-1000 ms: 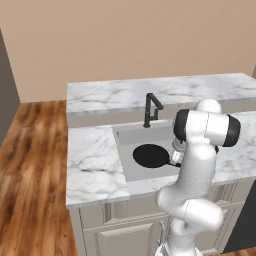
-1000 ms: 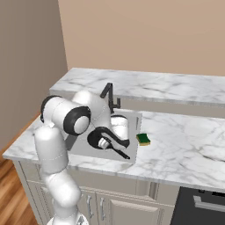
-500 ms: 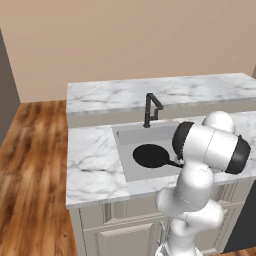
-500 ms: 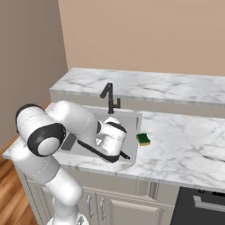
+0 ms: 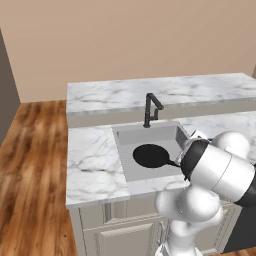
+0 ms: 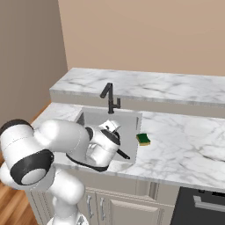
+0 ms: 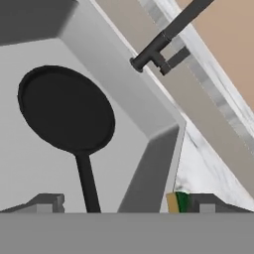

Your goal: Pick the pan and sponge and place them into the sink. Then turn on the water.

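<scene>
Hand view: hand (image 7: pixel 124 206) spread apart over pan (image 7: pixel 64 109) lying in sink (image 7: pixel 149 163)

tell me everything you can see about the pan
The pan is flat, round and matte black, with a thin straight black handle. It lies upright on the floor of the grey sink, its handle pointing toward the robot's side of the basin. It looks empty and dry. Nothing grips it; in the hand view the handle runs down between the open tool's fingertips.

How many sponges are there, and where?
1. The sponge sits on the marble counter right beside the sink, not in it. The pan lies inside the sink. The robot's arm might hide part of the basin.
</scene>
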Controlling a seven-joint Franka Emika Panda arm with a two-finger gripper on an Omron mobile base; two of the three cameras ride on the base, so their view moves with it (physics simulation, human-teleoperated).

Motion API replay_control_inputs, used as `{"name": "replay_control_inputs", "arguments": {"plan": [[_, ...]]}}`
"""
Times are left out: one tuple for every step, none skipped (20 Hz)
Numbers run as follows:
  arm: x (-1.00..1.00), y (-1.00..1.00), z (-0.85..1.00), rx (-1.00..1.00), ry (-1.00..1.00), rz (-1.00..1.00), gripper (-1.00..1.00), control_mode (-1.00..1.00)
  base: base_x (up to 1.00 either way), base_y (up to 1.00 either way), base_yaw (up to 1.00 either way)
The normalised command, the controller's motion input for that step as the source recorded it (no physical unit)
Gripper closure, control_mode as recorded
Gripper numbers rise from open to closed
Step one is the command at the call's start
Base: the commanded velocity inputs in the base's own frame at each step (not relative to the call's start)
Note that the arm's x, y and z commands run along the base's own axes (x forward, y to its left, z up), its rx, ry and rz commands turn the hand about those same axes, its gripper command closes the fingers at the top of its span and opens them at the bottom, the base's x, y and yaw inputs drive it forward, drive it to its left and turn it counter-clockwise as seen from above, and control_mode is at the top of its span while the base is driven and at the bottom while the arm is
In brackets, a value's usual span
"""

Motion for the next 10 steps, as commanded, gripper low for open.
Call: {"name": "replay_control_inputs", "arguments": {"plan": [[0.00,0.00,0.66,0.00,0.05,-0.21,-1.00,-1.00,0.00,0.00,0.00],[0.00,0.00,0.69,0.01,0.05,-0.21,-1.00,-1.00,0.00,0.00,0.00],[0.00,0.00,0.76,0.03,0.05,-0.20,-1.00,-1.00,0.00,0.00,0.00],[0.00,0.00,0.80,0.06,0.05,-0.19,-1.00,-1.00,0.00,0.00,0.00],[0.00,0.00,0.82,0.08,0.06,-0.17,-1.00,-1.00,0.00,0.00,0.00],[0.00,0.00,0.86,0.10,0.07,-0.17,-1.00,-1.00,0.00,0.00,0.00],[0.00,0.00,0.91,0.12,0.07,-0.16,-1.00,-1.00,0.00,0.00,0.00],[0.00,0.00,0.97,0.13,0.08,-0.16,-1.00,-1.00,0.00,0.00,0.00],[0.00,0.00,1.00,0.13,0.09,-0.15,-1.00,-1.00,0.00,0.00,0.00],[0.00,0.00,1.00,0.13,0.09,-0.16,-1.00,-1.00,0.00,0.00,0.00]]}}
